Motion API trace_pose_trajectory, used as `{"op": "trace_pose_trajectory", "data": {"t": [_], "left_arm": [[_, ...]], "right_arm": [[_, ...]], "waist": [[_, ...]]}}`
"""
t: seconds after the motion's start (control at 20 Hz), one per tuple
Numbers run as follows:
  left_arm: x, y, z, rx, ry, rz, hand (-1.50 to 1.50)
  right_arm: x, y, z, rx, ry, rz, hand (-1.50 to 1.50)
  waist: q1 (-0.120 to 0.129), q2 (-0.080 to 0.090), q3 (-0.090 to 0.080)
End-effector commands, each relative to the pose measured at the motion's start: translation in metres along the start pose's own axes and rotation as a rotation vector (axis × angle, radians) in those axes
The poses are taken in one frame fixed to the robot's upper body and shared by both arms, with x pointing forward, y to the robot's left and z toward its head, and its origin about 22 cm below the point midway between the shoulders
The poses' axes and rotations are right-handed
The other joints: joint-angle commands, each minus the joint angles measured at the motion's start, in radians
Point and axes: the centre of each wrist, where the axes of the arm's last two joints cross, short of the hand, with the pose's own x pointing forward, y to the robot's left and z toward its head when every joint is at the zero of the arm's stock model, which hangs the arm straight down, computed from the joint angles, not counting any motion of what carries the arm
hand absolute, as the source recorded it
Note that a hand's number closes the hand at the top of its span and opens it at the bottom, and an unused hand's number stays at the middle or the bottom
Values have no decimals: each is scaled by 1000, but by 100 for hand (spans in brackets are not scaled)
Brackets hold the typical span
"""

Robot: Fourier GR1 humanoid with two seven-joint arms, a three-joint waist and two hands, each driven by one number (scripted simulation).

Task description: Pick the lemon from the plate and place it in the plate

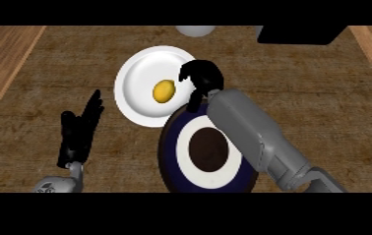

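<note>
**Right hand (201,76) poised beside the lemon (164,90) on the white plate (138,74)**

Nearest, a dark blue plate (170,150) with a white ring is seen on the wooden counter (312,91), partly covered by the right forearm. At the lower left, the left hand (78,131) is held open and empty, fingers straight and pointing up. Further on, the lemon is found near the middle of the white plate, free of both hands. The right hand is placed over that plate's right rim, just beside the lemon and apart from it; nothing is held, and how far it is open cannot be told. Farthest, a grey round object (195,30) and a black object (301,35) are cut off.
</note>
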Motion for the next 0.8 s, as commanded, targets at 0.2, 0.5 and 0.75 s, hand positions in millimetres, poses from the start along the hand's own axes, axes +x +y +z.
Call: {"op": "trace_pose_trajectory", "data": {"t": [0.2,0.5,0.75], "left_arm": [[1,-8,3,9,12,0,0],[-2,1,7,19,18,-6,0],[11,4,3,22,21,8,0]], "right_arm": [[-1,-17,6,-132,-273,-364,-150],[-39,-43,8,-219,-316,-732,-150],[-77,-29,17,-156,-332,-811,-150]], "waist": [[-11,-6,2],[-21,-6,1],[-22,-7,1]]}}
